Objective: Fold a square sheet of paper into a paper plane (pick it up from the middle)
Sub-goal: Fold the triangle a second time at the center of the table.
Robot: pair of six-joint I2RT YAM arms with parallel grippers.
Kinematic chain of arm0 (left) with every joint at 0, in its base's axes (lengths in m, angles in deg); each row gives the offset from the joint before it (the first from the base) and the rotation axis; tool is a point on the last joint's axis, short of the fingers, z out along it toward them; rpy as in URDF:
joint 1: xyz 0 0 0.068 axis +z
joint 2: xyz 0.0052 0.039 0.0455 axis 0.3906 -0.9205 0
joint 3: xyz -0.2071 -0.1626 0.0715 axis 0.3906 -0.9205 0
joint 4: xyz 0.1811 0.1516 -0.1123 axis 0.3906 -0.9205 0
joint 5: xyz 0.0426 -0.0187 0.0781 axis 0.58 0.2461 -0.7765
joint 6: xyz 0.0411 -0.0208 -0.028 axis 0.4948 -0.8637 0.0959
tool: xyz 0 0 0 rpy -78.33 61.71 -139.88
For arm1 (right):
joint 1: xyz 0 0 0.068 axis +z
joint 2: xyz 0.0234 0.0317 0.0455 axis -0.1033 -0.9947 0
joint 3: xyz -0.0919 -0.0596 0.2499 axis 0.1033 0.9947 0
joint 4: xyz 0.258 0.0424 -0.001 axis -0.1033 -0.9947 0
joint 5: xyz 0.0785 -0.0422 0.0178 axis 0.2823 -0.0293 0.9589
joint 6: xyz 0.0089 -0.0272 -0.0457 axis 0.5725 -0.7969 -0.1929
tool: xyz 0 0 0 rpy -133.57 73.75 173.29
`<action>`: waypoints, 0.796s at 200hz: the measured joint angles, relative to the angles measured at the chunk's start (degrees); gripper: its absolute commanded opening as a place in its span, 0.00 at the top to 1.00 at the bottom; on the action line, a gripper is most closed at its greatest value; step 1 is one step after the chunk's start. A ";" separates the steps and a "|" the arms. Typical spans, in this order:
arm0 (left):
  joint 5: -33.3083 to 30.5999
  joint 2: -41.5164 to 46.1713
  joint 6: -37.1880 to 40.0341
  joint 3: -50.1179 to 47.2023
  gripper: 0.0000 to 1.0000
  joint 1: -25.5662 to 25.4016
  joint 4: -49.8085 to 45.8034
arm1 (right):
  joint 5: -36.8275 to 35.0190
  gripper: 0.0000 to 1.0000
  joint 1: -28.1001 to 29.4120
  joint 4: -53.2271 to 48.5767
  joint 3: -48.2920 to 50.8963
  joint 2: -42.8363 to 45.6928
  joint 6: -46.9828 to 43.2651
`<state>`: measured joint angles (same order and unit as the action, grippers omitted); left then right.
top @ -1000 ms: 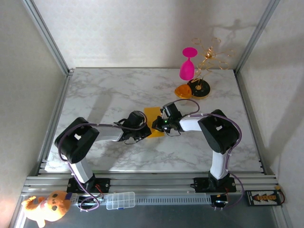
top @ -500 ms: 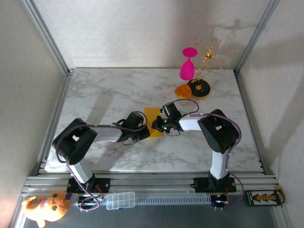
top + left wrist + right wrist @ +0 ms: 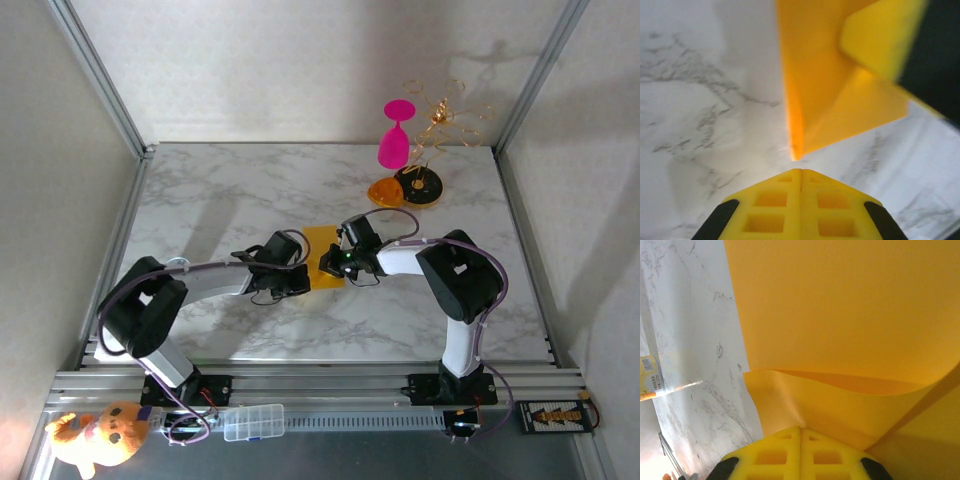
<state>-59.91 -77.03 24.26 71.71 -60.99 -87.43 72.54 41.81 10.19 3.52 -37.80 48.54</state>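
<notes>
Marble-look table (image 3: 220,190), aluminium frame (image 3: 98,78), pale walls (image 3: 300,70), yellow paper (image 3: 322,240) midway

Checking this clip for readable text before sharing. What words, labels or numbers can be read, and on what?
None is legible.
White label, left edge of the right wrist view: print too blurred to read.
Black board, bottom right of the top view: markings too small to read.

The worktop (image 3: 220,190) is smooth, with a white and grey marble pattern and a soft sheen. The square sheet of paper (image 3: 840,315) is thin, matt yellow-orange paper with creases. The left claw (image 3: 801,172) and right claw (image 3: 800,430) are yellow plastic, moulded with square recesses. The frame rails (image 3: 98,80) are brushed metal. A wire stand (image 3: 440,115) is shiny gold metal. The plush toy (image 3: 100,437) is fuzzy cloth.
</notes>
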 measured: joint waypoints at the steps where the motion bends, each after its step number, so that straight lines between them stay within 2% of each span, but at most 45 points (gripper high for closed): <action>1: 0.00 0.07 0.02 0.02 0.96 0.00 0.07 | 0.00 0.96 0.00 0.00 0.00 0.00 0.00; 27: -0.48 0.68 -3.02 0.63 1.00 0.00 3.89 | 0.00 0.96 0.00 0.00 0.00 -0.02 0.00; 79: -0.79 -3.56 -10.27 -0.85 1.00 0.00 9.90 | 0.09 0.96 0.00 -0.07 -0.09 -0.07 0.22; 159: -2.56 -5.03 -11.87 -2.49 1.00 0.20 10.29 | 0.20 0.95 -0.02 -1.03 -0.79 0.00 0.02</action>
<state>-62.46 -82.05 12.39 69.22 -60.80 -77.14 72.74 41.79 9.16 2.73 -37.80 48.56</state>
